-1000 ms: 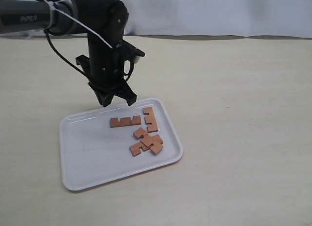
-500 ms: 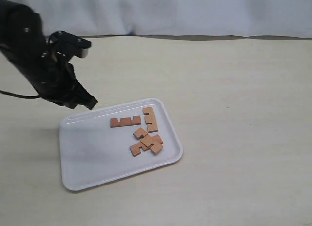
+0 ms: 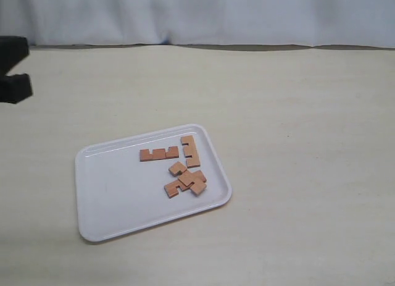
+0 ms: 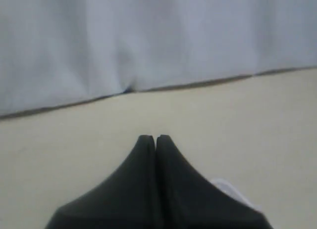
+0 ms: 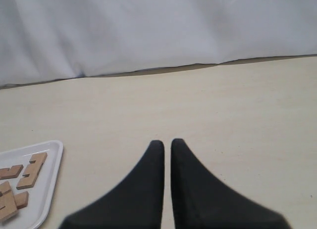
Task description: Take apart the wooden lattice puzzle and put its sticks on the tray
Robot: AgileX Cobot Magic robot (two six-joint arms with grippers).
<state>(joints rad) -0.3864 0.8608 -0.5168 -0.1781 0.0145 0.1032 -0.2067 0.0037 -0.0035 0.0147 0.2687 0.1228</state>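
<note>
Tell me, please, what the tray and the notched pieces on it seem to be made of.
The tray looks like white plastic, smooth and even, with a moulded raised rim. The pieces look like wood, reddish-brown and matte, with square-cut notches; grain is too small to see, so that is a guess.

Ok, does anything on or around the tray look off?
Nothing is spilled or damaged. All the sticks lie inside the tray. The one oddity is that two of them form a crossed heap near its right rim. I cannot tell whether they are interlocked or just overlapping.
</note>
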